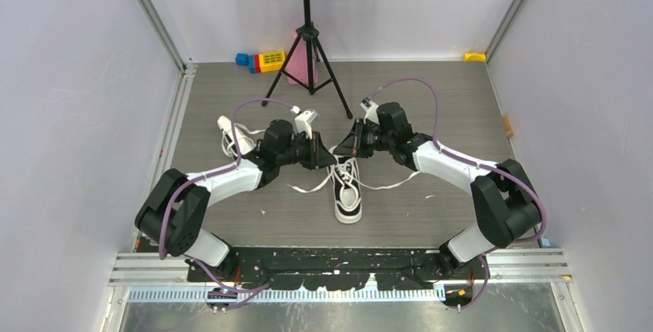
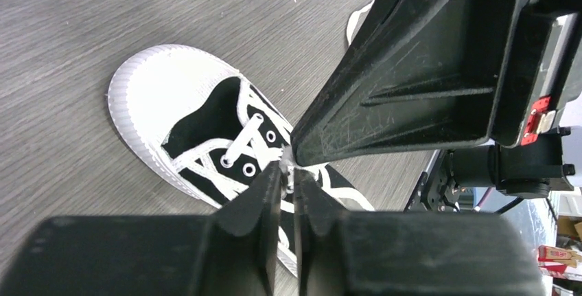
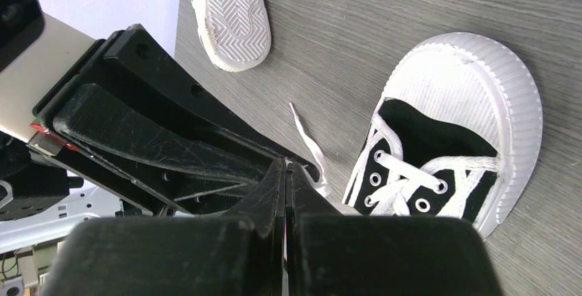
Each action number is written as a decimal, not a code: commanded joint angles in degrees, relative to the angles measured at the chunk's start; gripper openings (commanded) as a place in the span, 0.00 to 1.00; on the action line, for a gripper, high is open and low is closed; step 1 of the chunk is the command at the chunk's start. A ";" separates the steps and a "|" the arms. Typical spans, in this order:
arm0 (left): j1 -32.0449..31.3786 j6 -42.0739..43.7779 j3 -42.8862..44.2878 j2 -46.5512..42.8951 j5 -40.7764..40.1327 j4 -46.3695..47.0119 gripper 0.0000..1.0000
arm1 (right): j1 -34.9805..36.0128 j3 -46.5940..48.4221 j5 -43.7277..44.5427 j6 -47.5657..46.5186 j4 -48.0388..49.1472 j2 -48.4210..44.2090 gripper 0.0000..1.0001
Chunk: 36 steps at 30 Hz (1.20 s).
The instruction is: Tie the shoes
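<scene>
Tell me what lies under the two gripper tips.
The upright shoe, its eyelets and crossed lace showing. Lace sits between the closed fingers of the right gripper. The heel end is in plain view.

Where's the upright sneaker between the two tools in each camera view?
Top external: sneaker centre, toe toward far edge.
Left wrist: sneaker left of centre, toe upper left.
Right wrist: sneaker at right, toe upper right.
Shared landmark: left tool and right tool meeting over its laces.
</scene>
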 commanded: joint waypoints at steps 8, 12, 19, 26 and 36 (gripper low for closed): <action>-0.12 1.64 -6.87 -5.87 -0.96 5.46 0.50 | 0.26 0.61 2.14 0.96 0.28 -1.52 0.00; -0.17 1.77 -6.81 -5.32 -1.80 7.53 0.67 | 0.26 0.61 2.13 0.98 0.15 -1.50 0.00; -0.16 2.26 -4.09 -0.25 -1.94 12.77 0.96 | 0.26 0.60 1.82 1.04 -0.09 -1.58 0.00; -0.60 0.86 -2.02 5.23 -0.09 17.23 0.86 | 0.26 0.79 1.56 1.26 -0.43 -1.92 0.00; -1.75 1.60 -1.73 6.97 1.11 20.79 0.48 | 0.26 0.48 1.30 1.93 -0.47 -2.46 0.00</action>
